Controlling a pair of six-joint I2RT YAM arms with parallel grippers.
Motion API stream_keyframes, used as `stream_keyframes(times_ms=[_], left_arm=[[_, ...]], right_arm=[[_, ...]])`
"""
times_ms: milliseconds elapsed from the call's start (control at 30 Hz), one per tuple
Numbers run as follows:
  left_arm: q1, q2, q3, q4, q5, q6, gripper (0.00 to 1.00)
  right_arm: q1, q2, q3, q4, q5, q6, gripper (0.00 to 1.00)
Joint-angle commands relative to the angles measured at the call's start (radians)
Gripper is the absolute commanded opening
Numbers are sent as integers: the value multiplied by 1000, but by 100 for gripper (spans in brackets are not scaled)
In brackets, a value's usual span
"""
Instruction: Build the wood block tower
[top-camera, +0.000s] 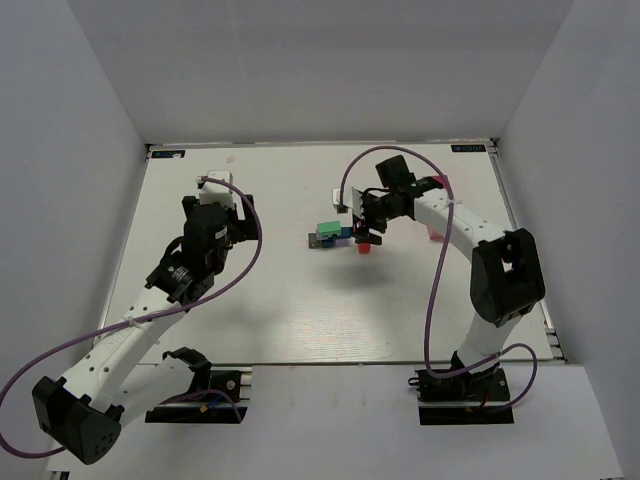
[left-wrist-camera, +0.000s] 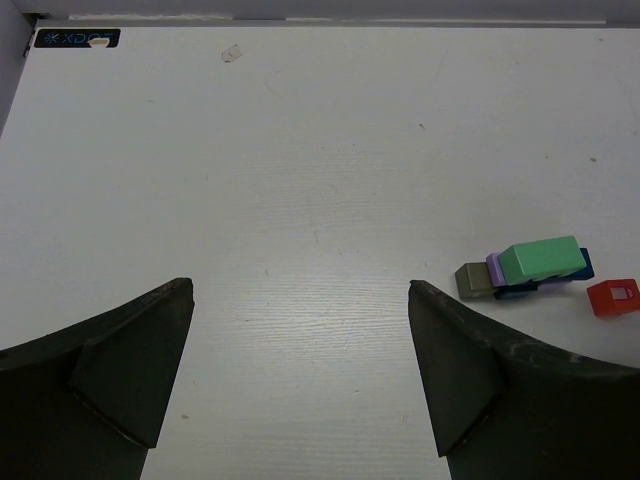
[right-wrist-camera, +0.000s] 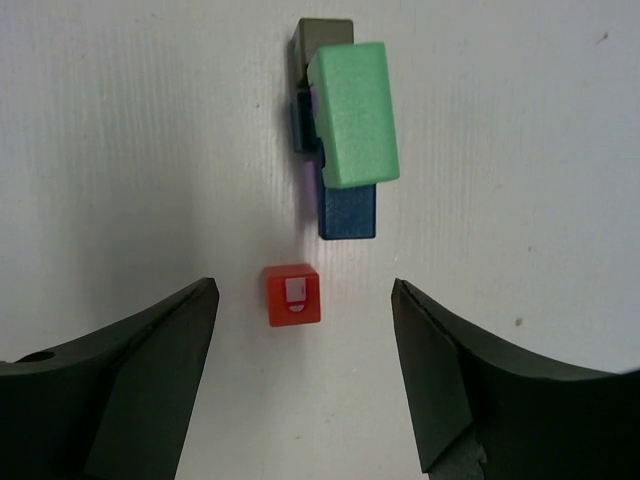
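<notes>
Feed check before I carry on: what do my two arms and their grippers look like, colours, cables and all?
The left arm and right arm match: white links, bulky black joint housings, black bases. Each carries a looping purple cable. The left gripper and right gripper have two dark, wedge-shaped fingers that taper towards the tips. I can read no markings on them.
</notes>
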Motion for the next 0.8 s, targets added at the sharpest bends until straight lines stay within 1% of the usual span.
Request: stream_keyframes(times_ms=[0, 333, 400, 467, 600, 767], left_arm=[[4, -8, -2, 14, 23, 7, 99], [4, -17, 7, 14, 23, 7, 99], [4, -17, 7, 14, 23, 7, 99], [4, -17, 7, 14, 23, 7, 99], [4, -17, 7, 14, 23, 7, 99], [4, -17, 7, 14, 23, 7, 99]], right_arm=[[13, 21, 6, 97, -11, -11, 76], [62, 96, 50, 132, 63, 45, 77], [67, 111, 66, 140, 79, 60, 79], [72, 122, 78, 143, 95, 63, 86], [76, 136, 89, 145, 118, 71, 87], [82, 157, 99, 131, 110, 62, 87]])
